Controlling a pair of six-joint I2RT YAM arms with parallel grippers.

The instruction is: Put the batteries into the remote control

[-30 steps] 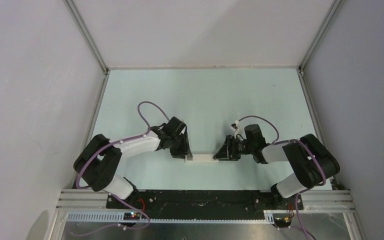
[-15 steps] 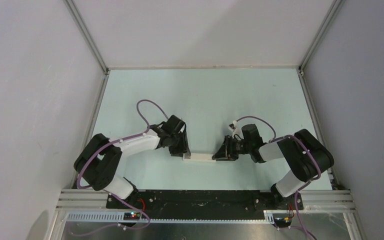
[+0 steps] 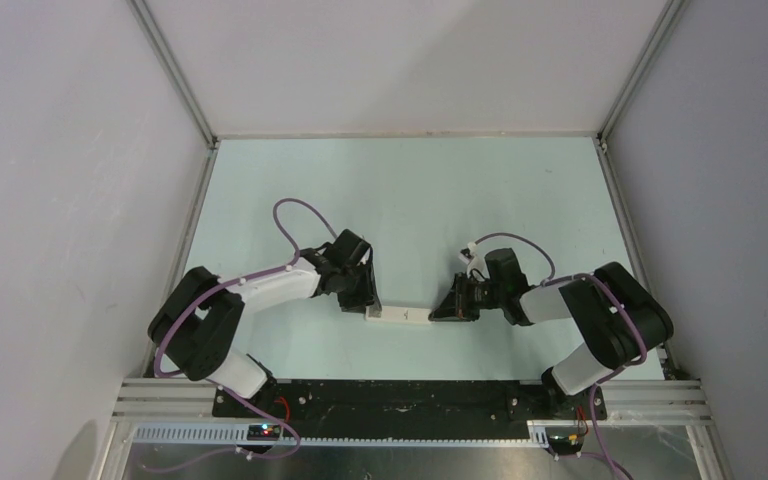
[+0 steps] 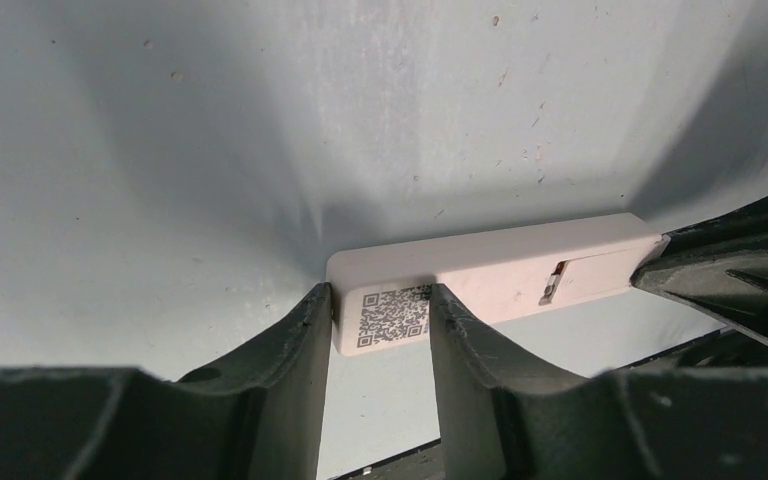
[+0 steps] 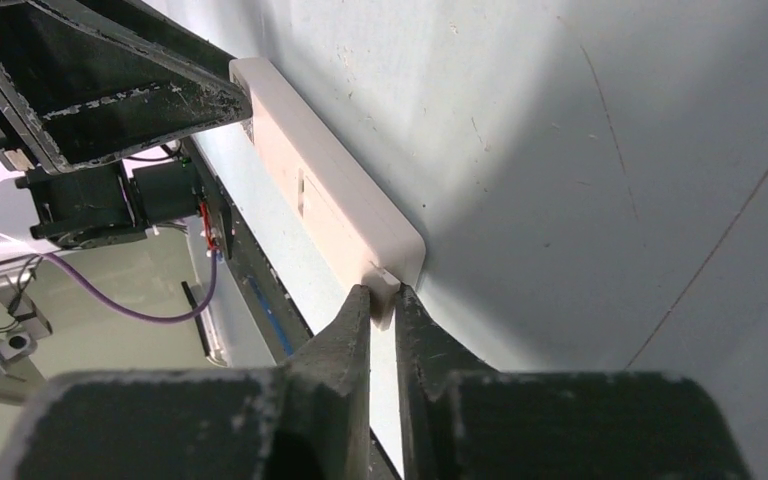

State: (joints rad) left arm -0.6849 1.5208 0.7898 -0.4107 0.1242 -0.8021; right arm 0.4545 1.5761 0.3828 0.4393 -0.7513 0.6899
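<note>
The remote control is a slim white bar lying low over the table between my two grippers, back side up. My left gripper is shut on its left end; in the left wrist view my fingers clamp the end with the QR label, and the remote runs off to the right. My right gripper is shut on the right end; in the right wrist view the tips pinch a small white tab at the remote's corner. The batteries are out of view.
The pale green table is walled by grey panels at the back and sides. The black base rail runs along the near edge. The left gripper's dark fingers show at the remote's far end in the right wrist view.
Both grippers and the remote have shifted slightly to the left, and the remote now sits a little tilted. The left grip is unchanged; the right gripper has closed.
</note>
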